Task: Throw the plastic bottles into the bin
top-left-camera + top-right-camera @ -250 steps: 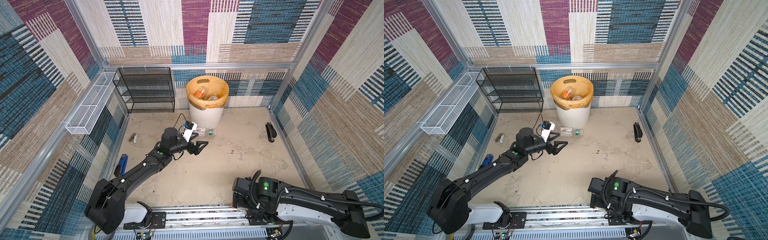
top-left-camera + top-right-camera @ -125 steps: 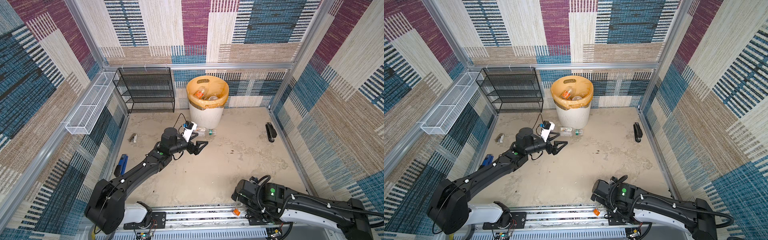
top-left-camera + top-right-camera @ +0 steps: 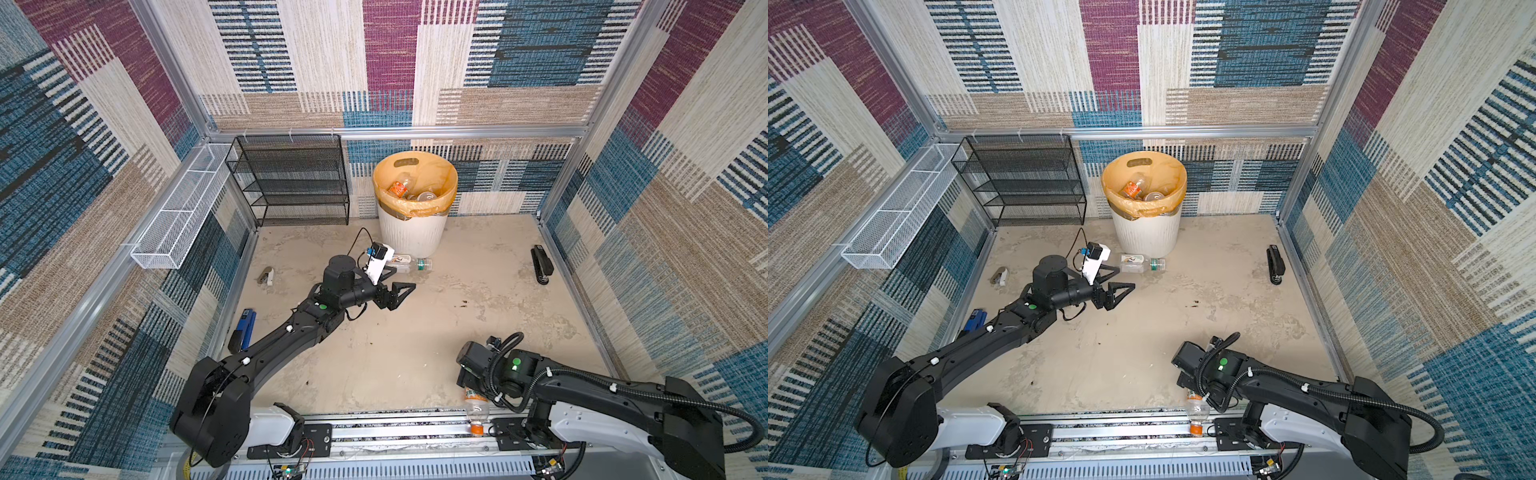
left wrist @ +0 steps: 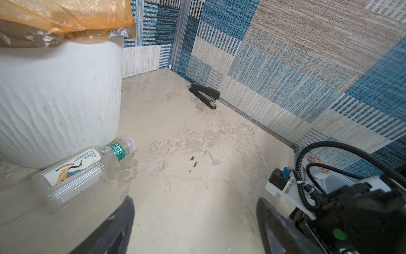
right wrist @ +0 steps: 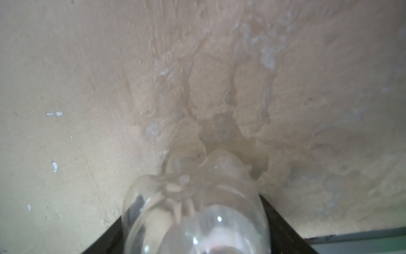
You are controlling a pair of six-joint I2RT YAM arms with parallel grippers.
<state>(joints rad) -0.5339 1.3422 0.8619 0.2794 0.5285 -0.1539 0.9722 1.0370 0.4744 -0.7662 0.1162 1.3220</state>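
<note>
We held our left claw (image 3: 404, 277) wide open beside the clear bottle (image 3: 409, 263), ready to grab it where it lay on the surface against the bin (image 3: 411, 237). Our right claw (image 3: 469, 388) squeezed the orange-capped bottle (image 3: 476, 408) at the near edge, well apart from the bin.

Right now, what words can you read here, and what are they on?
"东方树叶": green neck band of the clear bottle by the bin.
Its white label's print: too small.
Orange labels, on the binned bottle and the orange-capped bottle at the right gripper: unreadable.
</note>
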